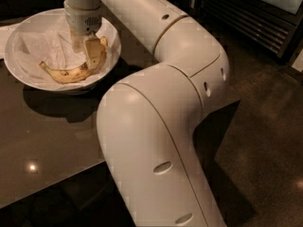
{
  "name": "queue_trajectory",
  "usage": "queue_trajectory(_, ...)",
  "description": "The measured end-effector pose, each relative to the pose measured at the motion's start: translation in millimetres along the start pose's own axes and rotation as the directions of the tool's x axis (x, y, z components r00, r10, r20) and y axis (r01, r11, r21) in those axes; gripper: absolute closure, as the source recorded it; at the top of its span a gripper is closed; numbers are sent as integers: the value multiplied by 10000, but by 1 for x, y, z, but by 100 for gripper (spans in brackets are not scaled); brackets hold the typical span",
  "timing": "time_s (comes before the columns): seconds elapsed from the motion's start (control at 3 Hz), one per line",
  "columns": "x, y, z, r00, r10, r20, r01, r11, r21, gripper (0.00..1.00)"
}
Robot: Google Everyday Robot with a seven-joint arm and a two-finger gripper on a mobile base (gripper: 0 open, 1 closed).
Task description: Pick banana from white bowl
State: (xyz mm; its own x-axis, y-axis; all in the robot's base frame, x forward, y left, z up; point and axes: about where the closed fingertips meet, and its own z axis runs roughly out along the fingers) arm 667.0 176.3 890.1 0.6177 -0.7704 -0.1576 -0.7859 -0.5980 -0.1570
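The white bowl [28,30] stands on the dark table at the top left, lined with crumpled white paper. The banana [66,74], yellow with dark speckles, lies curved along the bowl's near right side. My gripper [86,48] hangs down from the wrist inside the bowl, over the banana's right, upturned end. Its fingers [75,42] stand apart, open, on either side of that end. The banana rests on the paper. My arm covers the bowl's far right rim.
The dark glossy table [42,141] runs to a front edge at the lower left. My big white arm links [156,126] fill the middle of the view. A dark cabinet with slats [255,18] stands at the back right, above a brown floor [265,141].
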Motion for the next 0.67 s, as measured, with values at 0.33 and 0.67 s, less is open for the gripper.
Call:
queue_trajectory(0.33,0,4,9,10000,21,6,-20,9996,-277,42)
queue_trajectory(0.67,1,7,19,10000,36,-58,-39,9985,-545,44)
